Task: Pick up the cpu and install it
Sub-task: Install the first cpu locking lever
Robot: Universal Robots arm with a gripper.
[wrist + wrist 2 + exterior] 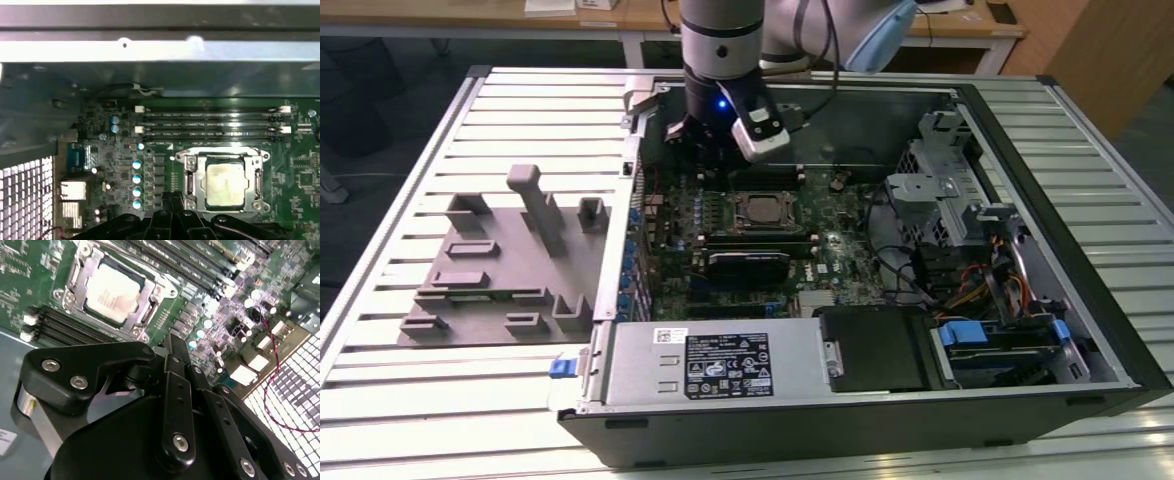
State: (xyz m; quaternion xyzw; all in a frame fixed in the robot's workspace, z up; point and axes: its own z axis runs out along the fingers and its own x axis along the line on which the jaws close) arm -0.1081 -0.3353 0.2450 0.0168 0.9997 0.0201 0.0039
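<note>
The cpu [225, 186] is lying flat inside its socket frame [189, 172] on the motherboard [720, 235], near the middle of the board and just beside the rows of memory slots [212, 122], so the seating looks done as far as these views let me judge. The gripper [172, 347] is hanging over the board next to the socket, its black fingers [175, 390] drawn close together with nothing between them; in the exterior view the arm is standing over the board's far edge inside the open computer case [1067, 385]. To do this step well, the chip should be sitting level and square within the frame, no corner riding up, and the fingers should be staying off the retention frame's thin metal. The cpu's top plate is showing as a smooth, pale, faintly glossy square; the frame is bright stamped steel with screw heads at its corners; the board is matte green, crowded with small cylindrical capacitors [136, 177].
</note>
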